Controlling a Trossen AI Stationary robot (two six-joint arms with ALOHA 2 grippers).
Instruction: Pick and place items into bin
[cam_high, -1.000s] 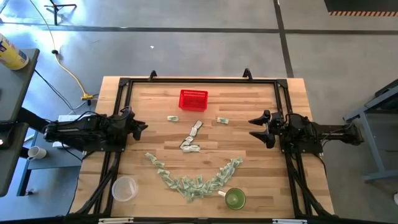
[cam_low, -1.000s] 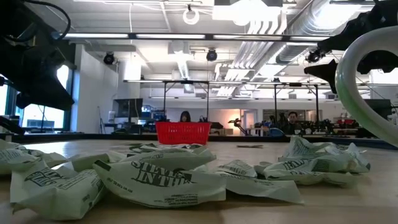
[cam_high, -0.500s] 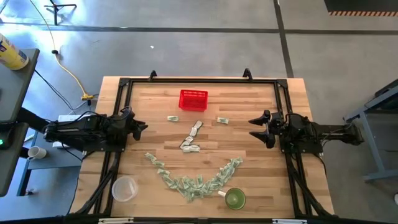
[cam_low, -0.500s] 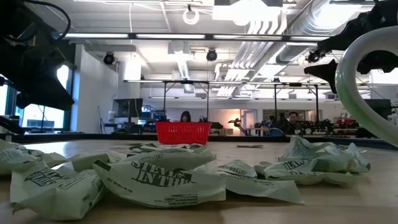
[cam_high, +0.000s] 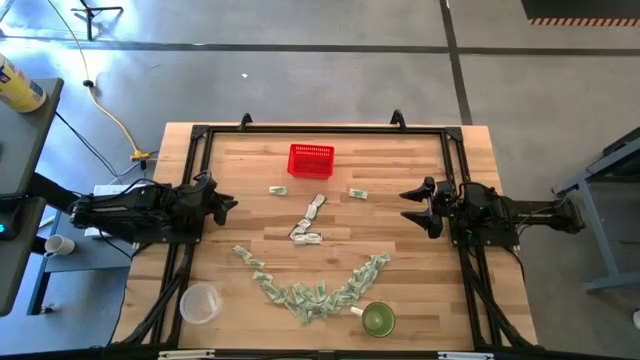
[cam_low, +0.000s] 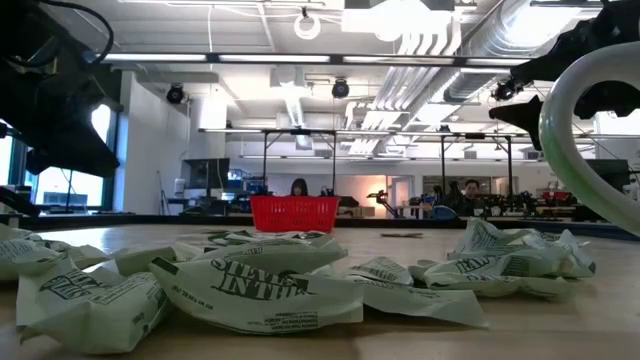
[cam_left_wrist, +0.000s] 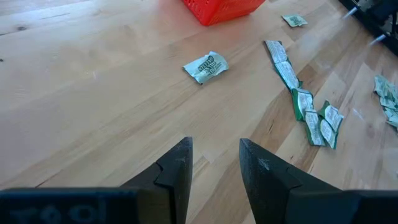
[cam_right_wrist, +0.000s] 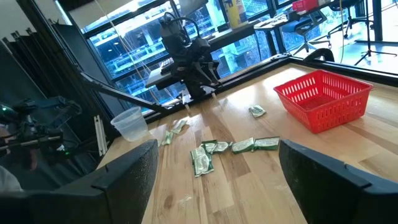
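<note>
While both arms wait at the counter's side edges, the lone stevia packet (cam_high: 278, 190) just near of the red basket (cam_high: 311, 161) lies closer to the left pincer (cam_high: 226, 204), narrowly spread, than to the right pincer (cam_high: 408, 204), spread wide.

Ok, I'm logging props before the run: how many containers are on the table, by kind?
Red basket: 1
Clear plastic cup: 1
Green cup: 1
Total: 3
</note>
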